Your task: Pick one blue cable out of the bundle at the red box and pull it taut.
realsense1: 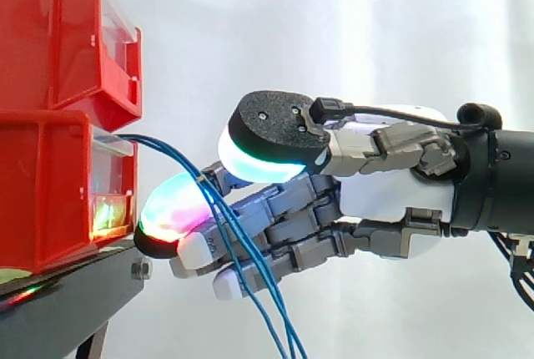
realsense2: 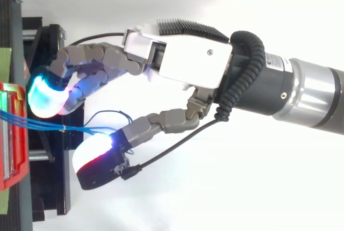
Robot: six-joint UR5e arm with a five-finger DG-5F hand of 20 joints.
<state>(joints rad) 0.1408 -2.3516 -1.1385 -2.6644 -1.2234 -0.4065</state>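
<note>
Stock of the station as I read it from the remote desk.

1. White curtain point(realsense1: 400, 33): backdrop behind everything in the side view.
2. Arm point(realsense2: 306, 94): enters from 3 o'clock in both views, with a dark wrist section and a silver band.
3. Upper red bin point(realsense1: 58, 33): at 10 o'clock in the side view, stacked on the item below.
4. Red box point(realsense1: 46, 192): at 9 o'clock in the side view, resting on the stand. Its clear front panel point(realsense1: 113, 184) faces the hand and catches coloured glow.
5. Black stand point(realsense1: 67, 300): at 8 o'clock in the side view, under the red box.
6. Hand point(realsense2: 188, 62): reaches toward 9 o'clock and stops just short of the red box front. The fingers are nearly straight and lightly bent. One fingertip point(realsense1: 171, 209) glows magenta and green. The thumb point(realsense1: 267, 129), glowing cyan, stands well apart from the fingers. I see a wide gap between them and nothing pinched.
7. Blue cables point(realsense2: 59, 127): a thin bundle that leaves the red box at the clear panel. It passes through the gap between thumb and fingers, crosses in front of the fingers in the side view, and drops away toward 5 o'clock. The strands hang in a curve. From the top view they reach the thumb pad, with a small loop beside it. I cannot tell whether they rest against the fingers.
</note>
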